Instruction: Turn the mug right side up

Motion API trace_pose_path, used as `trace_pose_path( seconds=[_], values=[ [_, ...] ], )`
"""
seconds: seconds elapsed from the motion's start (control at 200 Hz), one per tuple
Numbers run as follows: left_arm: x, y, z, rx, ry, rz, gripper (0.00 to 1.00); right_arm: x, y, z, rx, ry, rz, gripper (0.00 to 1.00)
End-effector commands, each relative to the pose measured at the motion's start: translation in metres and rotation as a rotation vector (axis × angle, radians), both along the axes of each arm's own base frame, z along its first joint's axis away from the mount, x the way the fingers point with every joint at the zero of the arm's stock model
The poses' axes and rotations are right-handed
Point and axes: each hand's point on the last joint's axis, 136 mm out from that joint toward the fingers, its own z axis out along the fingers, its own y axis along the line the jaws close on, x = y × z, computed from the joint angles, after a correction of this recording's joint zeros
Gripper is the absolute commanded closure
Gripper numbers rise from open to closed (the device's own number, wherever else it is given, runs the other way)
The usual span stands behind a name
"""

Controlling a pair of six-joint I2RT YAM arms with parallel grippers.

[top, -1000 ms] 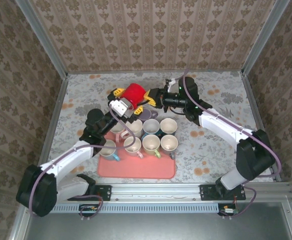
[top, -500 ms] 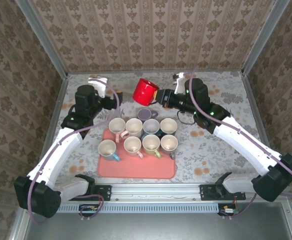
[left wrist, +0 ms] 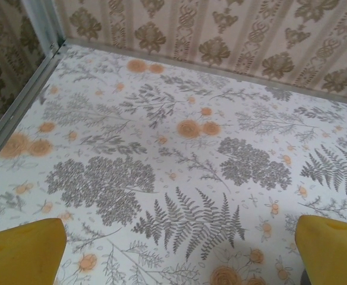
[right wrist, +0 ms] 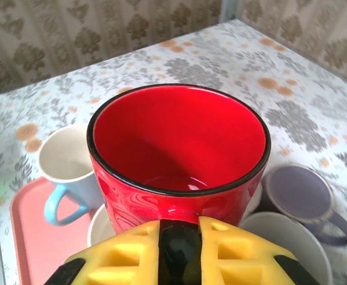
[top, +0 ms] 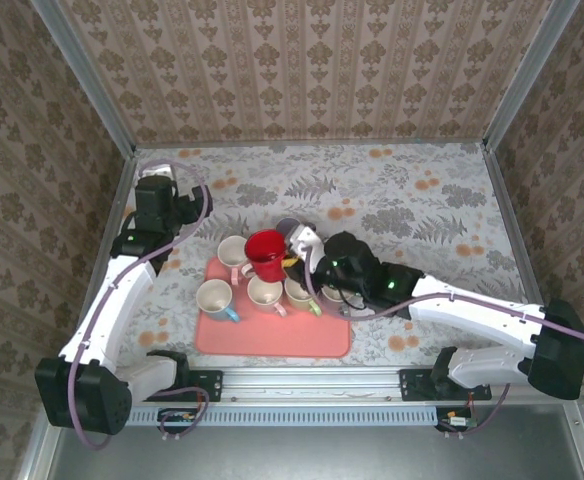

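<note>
One glossy red ceramic mug with a black rim (right wrist: 179, 142) hangs mouth-up over the far half of the flat pink plastic tray (top: 272, 342), directly above the cream mugs (top: 266, 293) standing there. The right gripper (right wrist: 179, 240) has it. Its yellow fingers are closed on a dark piece at the mug's near side, which I take to be the handle. On this showing the turn is done and only the carry to the tray's near side and the setting-down are left.

One tray mug, with a blue handle (right wrist: 66, 163), stands just beside the red one, and a purple mug (right wrist: 301, 196) sits just off the tray's far edge.

The risk is the landing. That half of the tray is crowded, so a straight descent would put the red base on another rim and tip it or knock a neighbour. A thin pinch on the handle could also let the mug swing.

The left gripper (left wrist: 176, 255), well beyond the tray's far left corner, is spread wide over the floral table cover (left wrist: 179, 148) and holds nothing.
</note>
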Motion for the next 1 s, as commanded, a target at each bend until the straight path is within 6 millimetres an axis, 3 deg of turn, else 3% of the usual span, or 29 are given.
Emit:
trace_pose_path(
  seconds=[0.0,0.195,0.335,0.6,0.76,0.96,1.0],
  values=[
    [-0.006,0.008,0.004,-0.031,-0.029,0.052,0.00,-0.013,0.017,0.064,0.138,-0.293,0.073,1.00],
    [-0.006,0.005,0.004,-0.045,-0.041,0.037,0.00,-0.064,0.032,0.063,0.194,-0.380,0.226,1.00],
    [-0.006,0.004,0.005,-0.047,-0.044,0.030,0.00,-0.097,0.040,0.040,0.190,-0.340,0.327,1.00],
    [-0.006,0.004,0.003,-0.046,-0.044,0.028,0.00,-0.142,0.056,0.003,0.167,-0.244,0.469,1.00],
    [-0.006,0.004,0.002,-0.042,-0.041,0.026,0.00,-0.143,0.071,-0.015,0.155,-0.212,0.464,1.00],
    [-0.006,0.005,0.003,-0.038,-0.049,0.029,0.00,-0.127,0.086,-0.028,0.146,-0.206,0.387,1.00],
    [-0.006,0.005,0.003,-0.041,-0.049,0.030,0.00,-0.122,0.091,-0.041,0.119,-0.193,0.367,1.00]
  ],
)
